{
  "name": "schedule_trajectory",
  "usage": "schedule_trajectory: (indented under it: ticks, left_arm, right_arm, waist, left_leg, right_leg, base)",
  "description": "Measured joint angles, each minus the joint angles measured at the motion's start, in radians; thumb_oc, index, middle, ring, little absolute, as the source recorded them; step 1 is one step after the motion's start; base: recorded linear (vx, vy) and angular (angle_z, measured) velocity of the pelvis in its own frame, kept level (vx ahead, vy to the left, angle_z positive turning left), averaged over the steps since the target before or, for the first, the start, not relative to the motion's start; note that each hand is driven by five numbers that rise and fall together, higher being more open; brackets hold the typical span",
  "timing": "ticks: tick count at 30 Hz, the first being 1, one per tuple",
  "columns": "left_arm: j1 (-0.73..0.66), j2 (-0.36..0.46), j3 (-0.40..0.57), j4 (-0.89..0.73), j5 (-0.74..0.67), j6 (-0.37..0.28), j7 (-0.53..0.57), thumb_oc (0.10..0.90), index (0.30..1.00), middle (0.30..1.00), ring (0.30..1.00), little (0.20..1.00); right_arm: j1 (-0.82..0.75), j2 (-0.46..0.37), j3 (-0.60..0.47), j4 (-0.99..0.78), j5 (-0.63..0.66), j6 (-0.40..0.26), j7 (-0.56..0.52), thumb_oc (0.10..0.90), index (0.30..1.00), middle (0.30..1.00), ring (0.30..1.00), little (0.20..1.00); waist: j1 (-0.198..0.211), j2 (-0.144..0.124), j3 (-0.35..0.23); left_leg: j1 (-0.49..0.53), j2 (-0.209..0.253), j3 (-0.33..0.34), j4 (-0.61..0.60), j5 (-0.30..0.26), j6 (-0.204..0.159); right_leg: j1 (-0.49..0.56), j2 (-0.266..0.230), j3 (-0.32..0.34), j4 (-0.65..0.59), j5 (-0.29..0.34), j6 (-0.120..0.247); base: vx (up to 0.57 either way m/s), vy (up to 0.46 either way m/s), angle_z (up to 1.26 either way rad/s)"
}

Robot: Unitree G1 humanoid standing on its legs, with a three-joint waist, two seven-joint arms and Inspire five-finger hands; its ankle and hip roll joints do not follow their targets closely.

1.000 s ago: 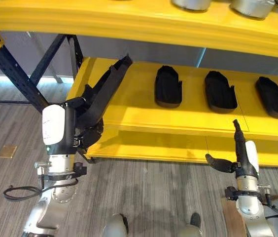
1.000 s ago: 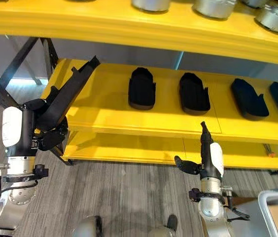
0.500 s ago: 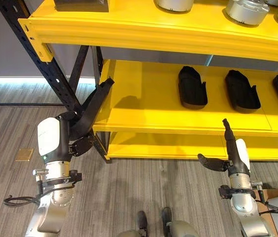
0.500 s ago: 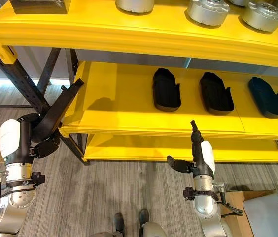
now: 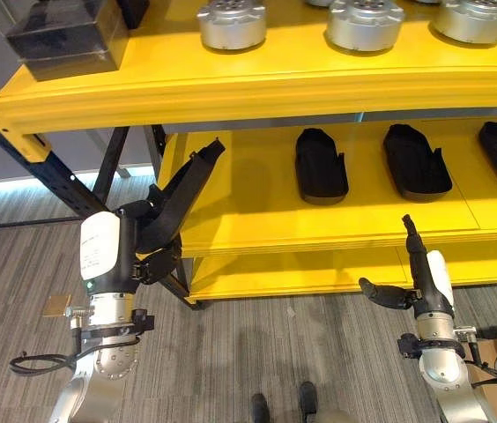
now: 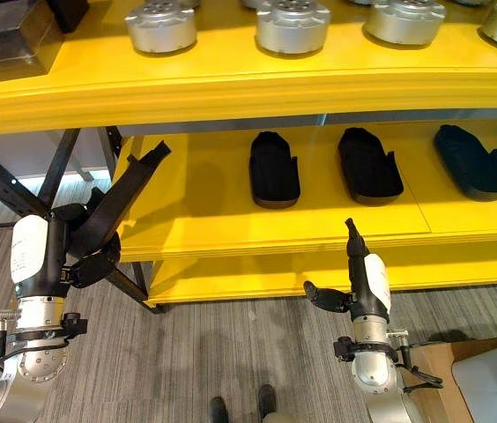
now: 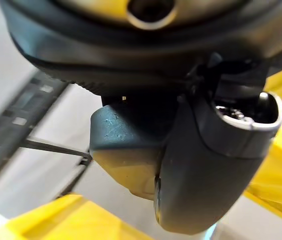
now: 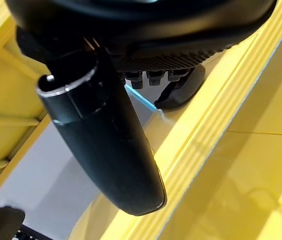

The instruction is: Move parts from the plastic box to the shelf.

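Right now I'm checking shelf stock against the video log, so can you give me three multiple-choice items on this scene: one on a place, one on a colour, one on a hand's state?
1. Where does the long black plastic part held by the left hand reach?
A. the top shelf
B. the left end of the yellow middle shelf
C. the floor

2. What colour are the round metal parts on the top shelf?
A. silver
B. red
C. black

3. How is the right hand?
A. closed on a part
B. curled into a fist
C. open, holding nothing

Answers:
1 B, its tip lies over that shelf's left end.
2 A, they shine silver-grey.
3 C, its fingers point forward and its thumb stands apart.
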Motion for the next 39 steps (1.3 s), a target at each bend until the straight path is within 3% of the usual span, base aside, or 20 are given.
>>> schedule_trajectory:
  ticks: [6,10,11,12,14,15,16,17,19,21,22,23,24,28,31,39]
  left_arm:
    - [-0.044,0.002,-0.057,-0.001,-0.001,-0.017,-0.005,0.400,0.300,0.300,0.300,0.300]
    - [-0.064,0.002,-0.067,-0.001,-0.025,-0.019,-0.009,0.400,0.300,0.300,0.300,0.300]
    - [-0.069,0.003,-0.067,0.000,-0.036,-0.019,-0.009,0.400,0.300,0.300,0.300,0.300]
    - [-0.081,0.003,-0.068,0.002,-0.038,-0.019,-0.009,0.400,0.300,0.300,0.300,0.300]
    - [-0.096,0.003,-0.072,0.005,-0.038,-0.020,-0.009,0.400,0.300,0.300,0.300,0.300]
    - [-0.109,0.003,-0.075,0.007,-0.038,-0.021,-0.009,0.400,0.300,0.300,0.300,0.300]
    - [-0.111,0.001,-0.075,0.006,-0.038,-0.022,-0.009,0.400,0.300,0.300,0.300,0.300]
    - [-0.146,0.000,-0.105,0.024,-0.040,-0.024,-0.008,0.400,0.300,0.300,0.300,0.300]
    - [-0.195,0.002,-0.150,0.042,-0.039,-0.024,-0.009,0.400,0.300,0.300,0.300,0.300]
    - [-0.191,-0.001,-0.157,0.045,-0.037,-0.023,-0.011,0.400,0.300,0.300,0.300,0.300]
    - [-0.201,0.007,-0.164,0.052,-0.037,-0.022,-0.012,0.400,0.300,0.300,0.300,0.300]
    - [-0.218,0.007,-0.164,0.056,-0.037,-0.019,-0.019,0.400,0.300,0.300,0.300,0.300]
    - [-0.224,0.009,-0.157,0.056,-0.037,-0.014,-0.018,0.400,0.300,0.300,0.300,0.300]
    - [-0.218,0.011,-0.131,0.059,-0.037,0.009,-0.017,0.400,0.300,0.300,0.300,0.300]
    - [-0.216,0.009,-0.107,0.059,-0.036,0.013,0.001,0.400,0.300,0.300,0.300,0.300]
    - [-0.215,-0.001,-0.107,0.065,-0.032,0.027,0.006,0.400,0.300,0.300,0.300,0.300]
  right_arm:
    - [0.008,0.002,0.010,0.002,0.000,-0.001,0.000,0.900,1.000,1.000,1.000,1.000]
    - [0.001,-0.001,0.023,0.002,0.001,-0.004,0.000,0.900,1.000,1.000,1.000,1.000]
    - [-0.001,-0.001,0.028,0.002,0.001,-0.004,-0.001,0.900,1.000,1.000,1.000,1.000]
    - [0.000,0.002,0.038,0.002,0.001,-0.004,-0.001,0.900,1.000,1.000,1.000,1.000]
    - [0.001,0.001,0.040,0.002,0.000,-0.005,-0.001,0.900,1.000,1.000,1.000,1.000]
    - [-0.001,0.000,0.039,0.002,0.000,-0.006,-0.002,0.900,1.000,1.000,1.000,1.000]
    - [-0.003,-0.004,0.039,0.001,0.000,-0.007,-0.004,0.900,1.000,1.000,1.000,1.000]
    - [-0.001,-0.012,0.025,0.002,0.001,-0.008,-0.014,0.900,1.000,1.000,1.000,1.000]
    - [-0.007,-0.016,0.009,0.004,0.009,-0.008,-0.018,0.900,1.000,1.000,1.000,1.000]
    - [-0.019,-0.045,0.011,0.002,0.009,-0.013,-0.018,0.900,1.000,1.000,1.000,1.000]
    - [-0.014,-0.042,0.008,0.003,0.009,-0.015,-0.023,0.900,1.000,1.000,1.000,1.000]
    - [0.006,-0.019,0.012,0.006,0.009,-0.013,-0.032,0.900,1.000,1.000,1.000,1.000]
    - [0.026,-0.010,0.037,0.010,0.009,-0.013,-0.030,0.900,1.000,1.000,1.000,1.000]
    - [0.033,0.023,0.093,0.028,0.005,-0.012,-0.007,0.900,1.000,1.000,1.000,1.000]
    - [0.013,0.028,0.095,0.035,0.005,-0.012,-0.001,0.900,1.000,1.000,1.000,1.000]
    - [0.020,0.015,0.050,0.041,0.005,0.010,0.000,0.900,1.000,1.000,1.000,1.000]
  waist:
    - [-0.012,0.007,0.005]
    - [-0.003,-0.036,0.045]
    - [-0.006,-0.047,0.053]
    - [-0.018,-0.049,0.056]
    - [-0.031,-0.052,0.059]
    - [-0.037,-0.039,0.054]
    - [-0.039,-0.038,0.054]
    - [-0.067,-0.029,0.059]
    - [-0.079,-0.011,0.077]
    - [-0.075,0.049,0.084]
    - [-0.096,0.064,0.084]
    - [-0.104,0.042,0.082]
    - [-0.095,0.020,0.081]
    - [-0.060,0.009,0.080]
    - [-0.048,0.008,0.080]
    - [-0.076,0.007,0.075]
  left_leg:
    - [-0.009,0.003,-0.005,0.029,-0.002,-0.022]
    - [-0.106,-0.040,-0.036,0.258,0.005,-0.057]
    - [-0.134,-0.032,-0.044,0.323,-0.020,-0.055]
    - [-0.166,0.033,-0.044,0.404,-0.081,-0.060]
    - [-0.176,0.123,-0.042,0.404,-0.093,-0.078]
    - [-0.153,0.200,-0.041,0.352,-0.090,-0.085]
    - [-0.139,0.229,-0.044,0.311,-0.081,-0.089]
    - [-0.120,0.303,-0.032,0.170,-0.049,-0.139]
    - [-0.093,0.355,0.006,0.057,0.001,-0.155]
    - [-0.036,0.345,0.012,0.030,0.097,-0.126]
    - [-0.016,0.341,0.052,0.011,0.048,-0.186]
    - [-0.008,0.296,0.054,-0.004,0.052,-0.188]
    - [0.005,0.252,0.072,-0.007,0.039,-0.168]
    - [0.053,0.205,0.097,-0.009,0.018,-0.137]
    - [0.057,0.206,0.104,-0.008,0.017,-0.136]
    - [0.058,0.219,0.121,-0.003,0.016,-0.138]
  right_leg:
    - [0.003,0.005,0.002,0.002,-0.010,-0.010]
    - [0.012,-0.060,0.017,0.030,-0.020,-0.026]
    - [0.011,-0.067,0.017,0.035,-0.021,-0.028]
    - [0.013,-0.066,0.014,0.042,-0.028,-0.035]
    - [0.010,-0.061,0.014,0.056,-0.038,-0.032]
    - [0.004,-0.052,0.016,0.070,-0.048,-0.032]
    - [-0.007,-0.050,0.023,0.084,-0.055,-0.025]
    - [-0.013,-0.061,0.024,0.111,-0.074,-0.006]
    - [-0.017,-0.068,0.024,0.143,-0.082,0.035]
    - [-0.011,-0.056,0.064,0.152,-0.092,0.083]
    - [-0.002,-0.060,0.062,0.155,-0.102,0.106]
    - [-0.005,-0.107,0.061,0.160,-0.105,0.114]
    - [0.000,-0.154,0.061,0.146,-0.091,0.131]
    - [0.052,-0.200,0.061,0.103,-0.065,0.170]
    - [0.064,-0.195,0.064,0.082,-0.071,0.181]
    - [0.056,-0.181,0.077,0.083,-0.066,0.178]
  base:
    - [0.00,-0.092,0.02]
    - [-0.07,-0.040,-0.04]
    - [0.03,0.061,-0.02]
    - [0.08,0.074,0.02]
    - [0.07,0.056,0.03]
    - [0.07,0.091,-0.08]
    - [0.11,0.172,0.05]
    - [0.10,0.166,0.17]
    - [0.10,0.148,-0.13]
    - [0.07,0.127,-0.60]
    - [0.10,0.131,-0.04]
    - [0.12,0.132,0.05]
    - [0.14,0.170,-0.05]
    - [0.05,0.129,-0.14]
    - [0.02,0.112,-0.04]
    - [0.02,0.042,-0.05]
